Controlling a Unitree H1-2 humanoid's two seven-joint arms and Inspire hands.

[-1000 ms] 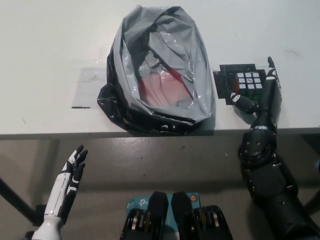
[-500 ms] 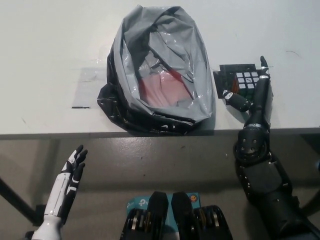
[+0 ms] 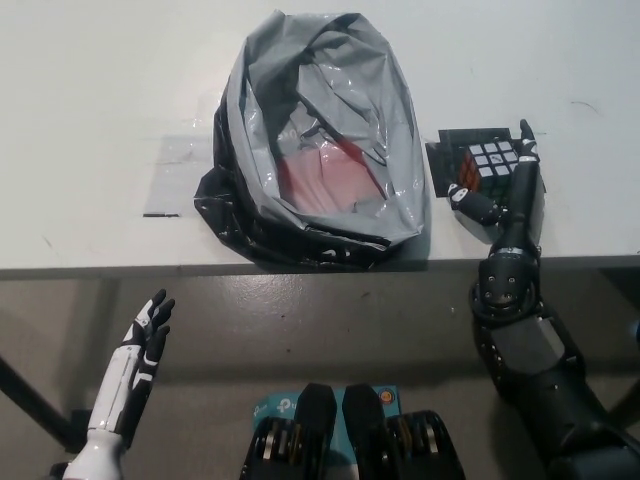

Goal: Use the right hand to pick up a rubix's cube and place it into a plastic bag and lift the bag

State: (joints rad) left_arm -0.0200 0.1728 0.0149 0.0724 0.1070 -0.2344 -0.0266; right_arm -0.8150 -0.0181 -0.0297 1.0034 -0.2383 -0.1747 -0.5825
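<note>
The Rubik's cube sits on a small black mat on the white table, just right of the bag. My black right hand wraps round the cube's right and near sides, open. Its fingertips reach up past the cube's right edge, and the thumb lies by its near left corner. The cube rests on the mat. The grey plastic bag lies open at the table's middle, with something red inside. My white left hand rests open at the lower left, below the table's edge.
A clear taped patch lies on the table left of the bag. The table's front edge runs across the middle of the picture, with grey floor below it.
My right hand has slid left and a little forward against the cube, now covering more of its right side. The cube has turned a little; the bag and my left hand have stayed put.
</note>
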